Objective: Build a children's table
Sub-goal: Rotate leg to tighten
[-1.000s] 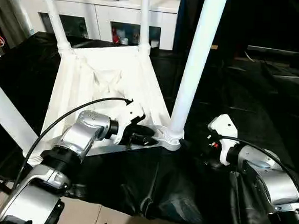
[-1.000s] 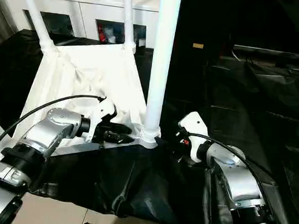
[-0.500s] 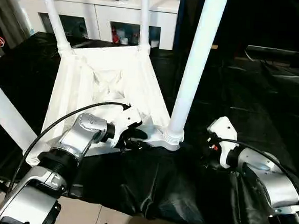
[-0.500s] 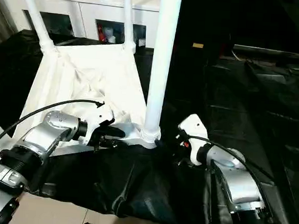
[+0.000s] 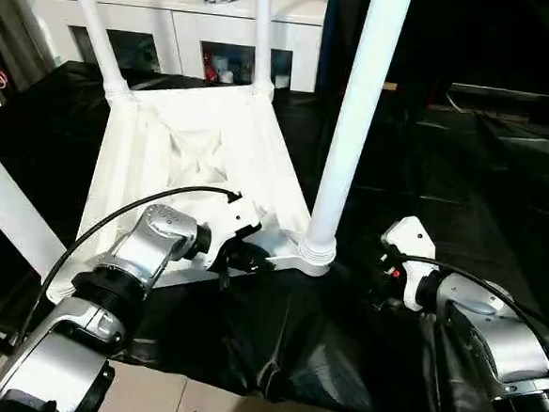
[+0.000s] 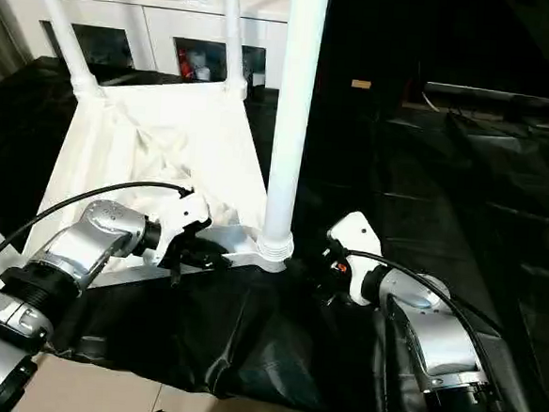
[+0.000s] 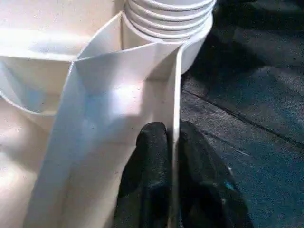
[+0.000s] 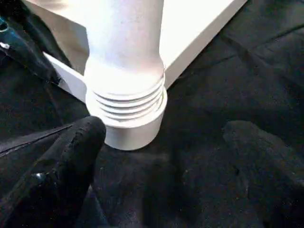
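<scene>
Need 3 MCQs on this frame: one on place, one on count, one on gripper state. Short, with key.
1. Where is the left gripper?
A. At the tabletop's near edge, beside the near right leg's socket
B. On the cabinet
C. Around a far leg

2. How many legs stand upright in the tabletop in the head views?
A. One
B. Two
C. Four

3. How do the left gripper's fingers stand?
A. Wide apart, touching nothing
B. Closed on the tabletop's thin edge wall
C. Wrapped round a leg

Key: 1 A, the head view shows it at the near rim just beside the near right leg. 2 C, two far legs, the near right one and a near left one rise from the corners. 3 B, the left wrist view shows a black finger on each side of the white wall.
</scene>
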